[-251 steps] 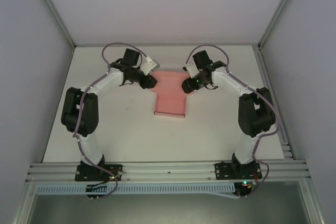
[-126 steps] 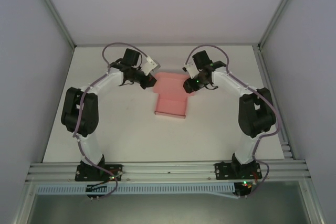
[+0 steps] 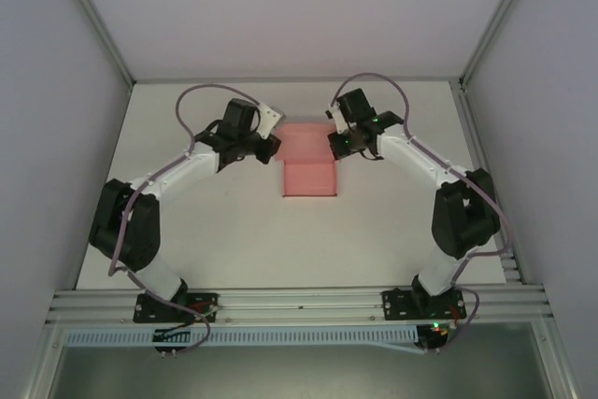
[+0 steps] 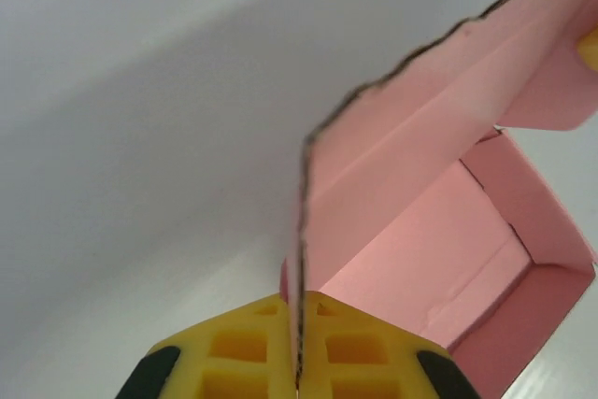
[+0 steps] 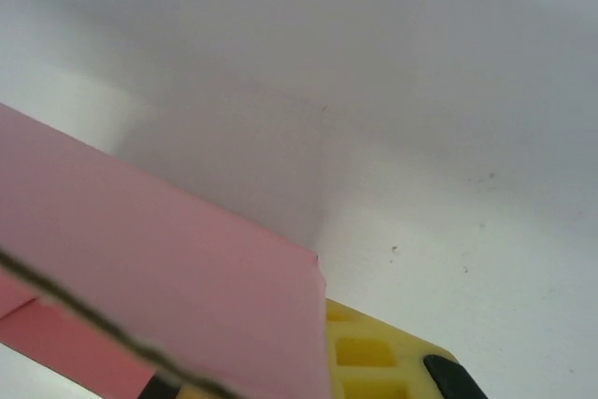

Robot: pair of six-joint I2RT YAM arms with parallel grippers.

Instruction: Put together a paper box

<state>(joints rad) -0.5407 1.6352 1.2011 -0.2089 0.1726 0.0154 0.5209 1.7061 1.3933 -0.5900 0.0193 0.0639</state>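
The pink paper box sits toward the far middle of the white table, between the two arms. The left gripper is pinched on the thin edge of an upright side flap, yellow pads either side. The right gripper is clamped on the opposite flap.

Pink paper box, seemingly half-folded

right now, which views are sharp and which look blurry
top external: sharp, evenly lit, no glare, faint shadows by the box; left wrist: flap edge fairly crisp; right wrist: near card blurred, its soft shadow on the table
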